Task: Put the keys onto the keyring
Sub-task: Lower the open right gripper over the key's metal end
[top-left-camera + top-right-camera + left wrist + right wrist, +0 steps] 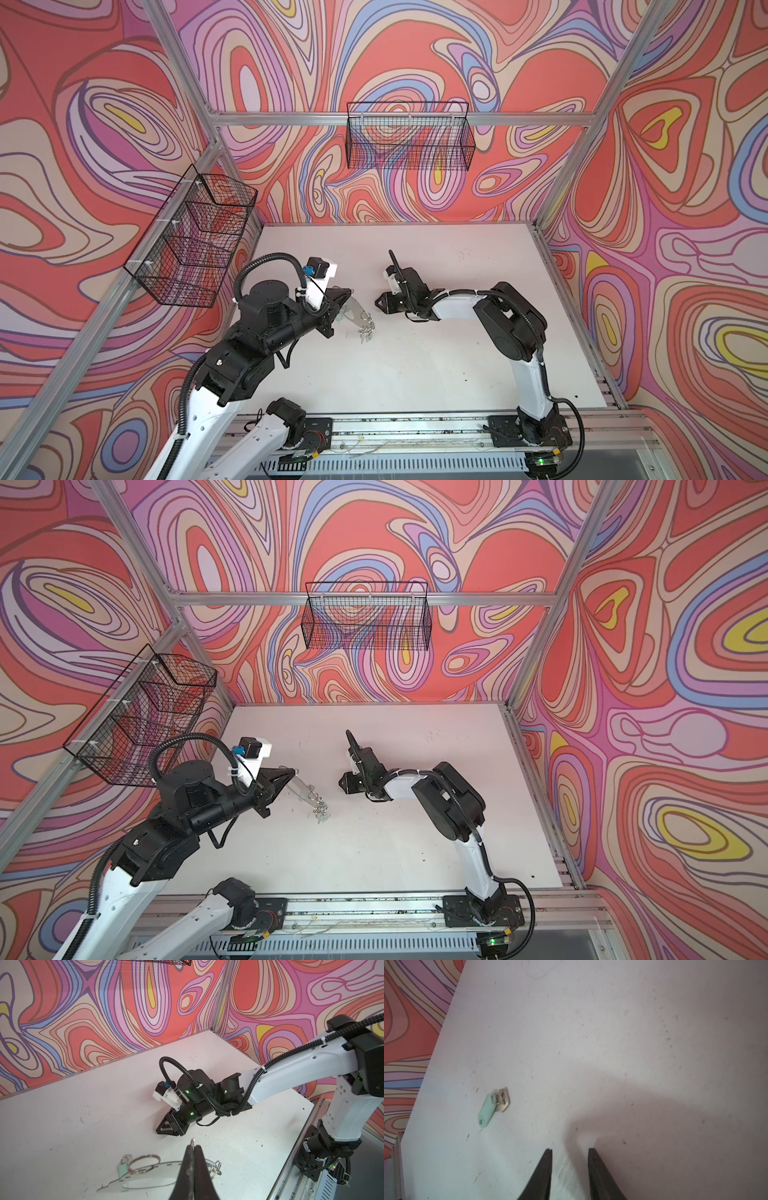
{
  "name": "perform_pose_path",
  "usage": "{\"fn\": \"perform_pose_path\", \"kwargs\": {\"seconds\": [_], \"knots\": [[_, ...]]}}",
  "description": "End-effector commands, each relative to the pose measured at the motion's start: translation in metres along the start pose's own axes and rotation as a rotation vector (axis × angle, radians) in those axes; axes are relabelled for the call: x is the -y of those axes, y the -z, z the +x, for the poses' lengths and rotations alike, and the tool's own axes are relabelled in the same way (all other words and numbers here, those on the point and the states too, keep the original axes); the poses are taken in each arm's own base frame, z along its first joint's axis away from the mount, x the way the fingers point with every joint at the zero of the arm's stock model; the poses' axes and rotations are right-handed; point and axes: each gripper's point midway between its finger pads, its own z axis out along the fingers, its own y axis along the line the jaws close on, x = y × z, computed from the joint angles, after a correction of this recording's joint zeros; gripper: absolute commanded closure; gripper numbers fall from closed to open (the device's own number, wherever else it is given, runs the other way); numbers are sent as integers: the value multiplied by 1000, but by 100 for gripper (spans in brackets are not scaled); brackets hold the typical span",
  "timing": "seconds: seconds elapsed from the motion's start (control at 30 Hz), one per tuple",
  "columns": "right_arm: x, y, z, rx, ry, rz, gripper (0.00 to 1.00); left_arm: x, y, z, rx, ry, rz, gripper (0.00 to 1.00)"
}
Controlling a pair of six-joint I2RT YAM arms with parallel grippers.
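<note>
In both top views, jutting from the closed left gripper (pixel 348 296): the keyring (pixel 355 311), a flat shiny metal band with wire loops (pixel 365 328) at its far end, matte white table (pixel 415 365) beneath. Opposite, the right gripper (pixel 379 305), gap unreadable here.

From the left wrist: black fingers (pixel 187 1167) pressed together on a thin wire edge; a coppery ring (pixel 143 1164) and mint plastic tag (pixel 122 1167).

From the right wrist: tapered fingers (pixel 544 1172) a little apart, nothing between; tag and silvery key (pixel 504 1099) flat on the table.

Two robot arms (pixel 266 328) (pixel 453 309), two black wire baskets (pixel 409 137) (pixel 195 241), one metal keyring (pixel 354 311), one round split ring (pixel 129 1165), one key (pixel 503 1100), one mint tag (pixel 485 1111).
</note>
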Motion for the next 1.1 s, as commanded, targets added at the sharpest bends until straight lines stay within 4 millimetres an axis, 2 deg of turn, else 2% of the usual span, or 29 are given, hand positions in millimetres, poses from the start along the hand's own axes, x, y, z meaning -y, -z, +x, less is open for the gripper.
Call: {"fn": "perform_pose_path", "kwargs": {"seconds": [0.0, 0.13, 0.27, 0.43, 0.6, 0.73, 0.87, 0.97, 1.07], "knots": [[-6, -2, 21, -51, 62, 30, 66, 0, 6, -17, 78, -12, -6, 100], [-51, -14, 3, 3, 65, -121, 73, 1, 8, -19, 93, -5, -6, 100], [-76, -31, -13, 37, 31, -199, 72, 1, 10, -20, 93, -6, -9, 100], [-95, -59, -11, 16, 45, -218, 68, 0, 9, -17, 90, -10, -13, 100], [-109, -81, -4, -13, 60, -227, 67, 0, 7, -14, 85, -11, -10, 100], [-124, -87, -2, -2, 82, -241, 65, -1, 9, -15, 88, -17, -13, 100], [-133, -98, 9, -26, 92, -232, 64, -1, 8, -15, 87, -16, -14, 100], [-125, -109, 20, -57, 100, -150, 64, -1, 6, -14, 83, -13, -12, 100], [-111, -111, 34, -100, 102, -86, 64, 0, 7, -14, 83, -12, -9, 100]]}}
